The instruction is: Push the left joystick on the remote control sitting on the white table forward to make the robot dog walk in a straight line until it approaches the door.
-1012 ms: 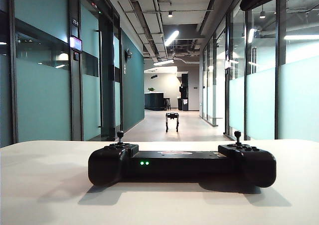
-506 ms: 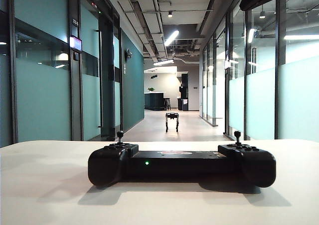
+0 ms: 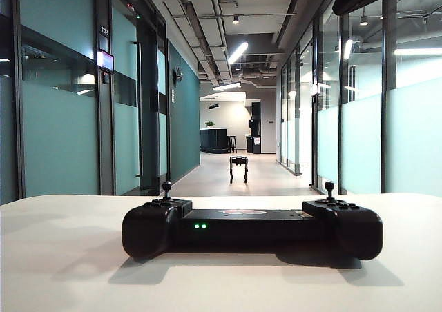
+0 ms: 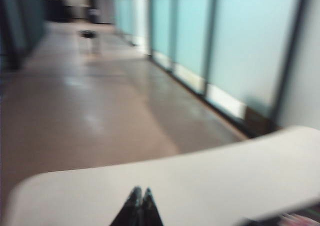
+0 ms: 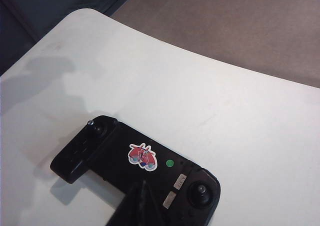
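Exterior view: remote control (image 3: pixel 252 227) flat on the white table (image 3: pixel 62 270), left joystick (image 3: pixel 166 186) upright, untouched; robot dog (image 3: pixel 238 168) far down the corridor. Left wrist view, blurred: left gripper (image 4: pixel 139 206) pinched together, empty, above the table edge. Right wrist view: right gripper (image 5: pixel 140 198) closed tight, empty, over the remote's near edge.

Left wrist view blurred; ceiling strips (image 3: pixel 237 52) glare; others sharp.
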Controlling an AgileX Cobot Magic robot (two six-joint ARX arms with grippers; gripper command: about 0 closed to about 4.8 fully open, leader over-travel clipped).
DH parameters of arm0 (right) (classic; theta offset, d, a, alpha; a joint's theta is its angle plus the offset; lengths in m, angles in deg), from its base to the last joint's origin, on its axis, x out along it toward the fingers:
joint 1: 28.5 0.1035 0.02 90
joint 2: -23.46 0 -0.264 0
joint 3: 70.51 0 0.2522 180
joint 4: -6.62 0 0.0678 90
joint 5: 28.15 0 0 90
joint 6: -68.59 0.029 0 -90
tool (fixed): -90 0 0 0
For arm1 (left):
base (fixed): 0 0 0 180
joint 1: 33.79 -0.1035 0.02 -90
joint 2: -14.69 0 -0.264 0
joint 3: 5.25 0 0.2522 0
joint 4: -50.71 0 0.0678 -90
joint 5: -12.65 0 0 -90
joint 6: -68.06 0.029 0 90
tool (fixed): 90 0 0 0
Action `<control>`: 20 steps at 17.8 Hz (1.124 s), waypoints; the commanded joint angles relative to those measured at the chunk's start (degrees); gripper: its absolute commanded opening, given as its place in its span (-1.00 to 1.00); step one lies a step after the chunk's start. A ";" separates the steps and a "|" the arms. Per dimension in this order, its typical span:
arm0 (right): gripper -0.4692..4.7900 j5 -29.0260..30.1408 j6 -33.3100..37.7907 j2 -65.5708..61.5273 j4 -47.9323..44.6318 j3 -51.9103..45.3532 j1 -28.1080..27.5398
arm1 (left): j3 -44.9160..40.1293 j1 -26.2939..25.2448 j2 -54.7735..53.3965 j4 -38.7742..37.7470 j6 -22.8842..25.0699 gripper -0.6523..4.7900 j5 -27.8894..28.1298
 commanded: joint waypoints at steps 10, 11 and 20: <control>-0.82 -0.04 -0.13 0.04 -1.03 0.13 0.00 | -3.85 -13.60 0.57 -1.73 0.55 -0.78 -2.89; -0.82 -0.04 -0.15 0.04 -1.03 0.13 0.00 | -4.22 -13.60 0.57 -1.70 0.55 -0.78 -2.89; -0.82 -0.02 -0.15 0.00 -1.03 0.13 0.00 | -6.60 -15.96 0.57 -0.94 0.57 -0.78 -0.61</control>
